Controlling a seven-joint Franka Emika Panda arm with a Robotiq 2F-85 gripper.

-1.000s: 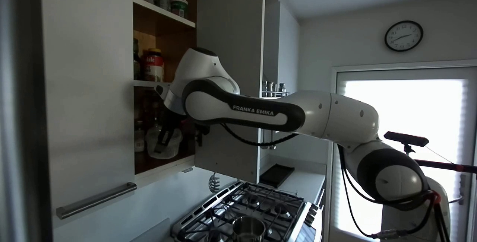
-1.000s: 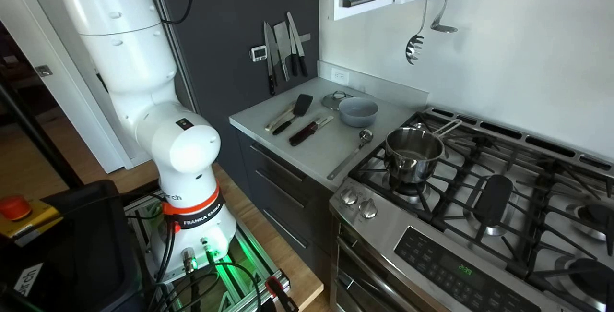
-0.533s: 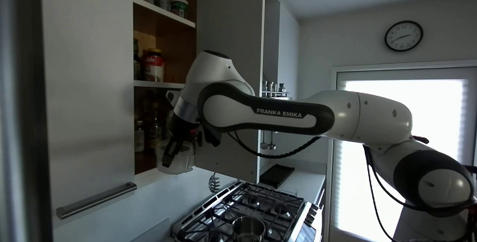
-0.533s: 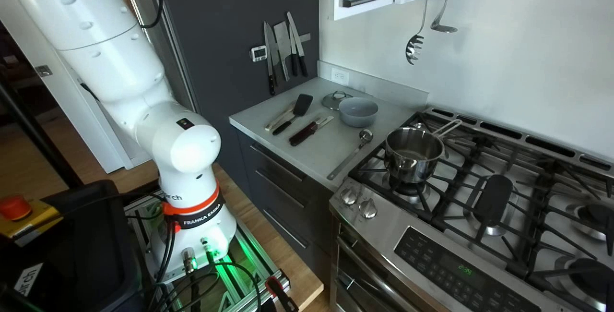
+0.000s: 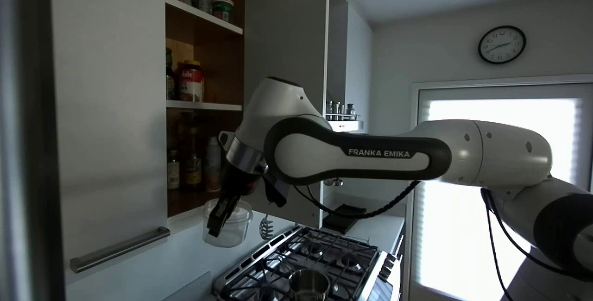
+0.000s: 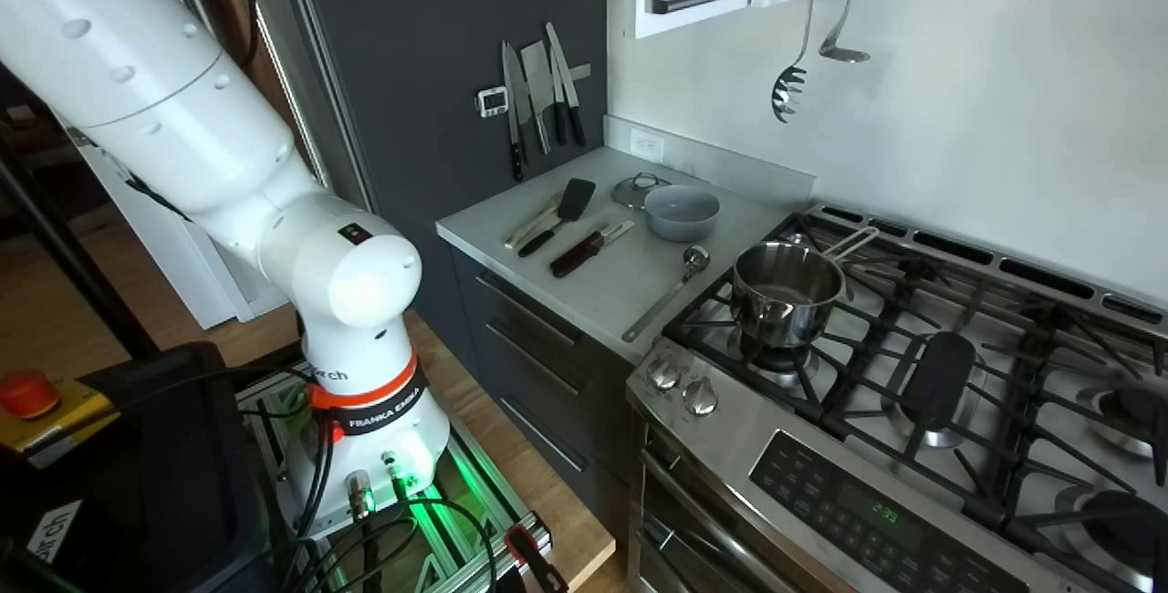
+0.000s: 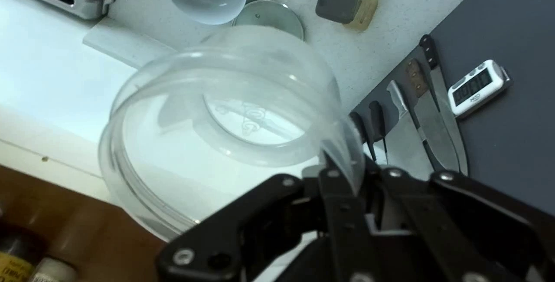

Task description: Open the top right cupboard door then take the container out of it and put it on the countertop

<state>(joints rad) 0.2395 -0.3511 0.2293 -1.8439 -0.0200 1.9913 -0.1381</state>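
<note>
Cupboard door (image 5: 285,28) open, clear tub (image 5: 235,227) out, hanging at six o'clock from the cupboard (image 5: 222,58), my gripper (image 7: 349,167) pinched tight on tub wall; I judge only lowering onto the countertop (image 7: 418,2), one o'clock in the wrist view, remains.

In an exterior view, your arm (image 6: 155,73) leans well off vertical above its upright base (image 6: 411,444). In an exterior view the forearm (image 5: 352,153) runs nearly level, and from it your wrist (image 5: 243,156) angles down. The pincer (image 5: 216,226) slants downward below the wrist; in the wrist view you see it clamped, its tips close together.
</note>
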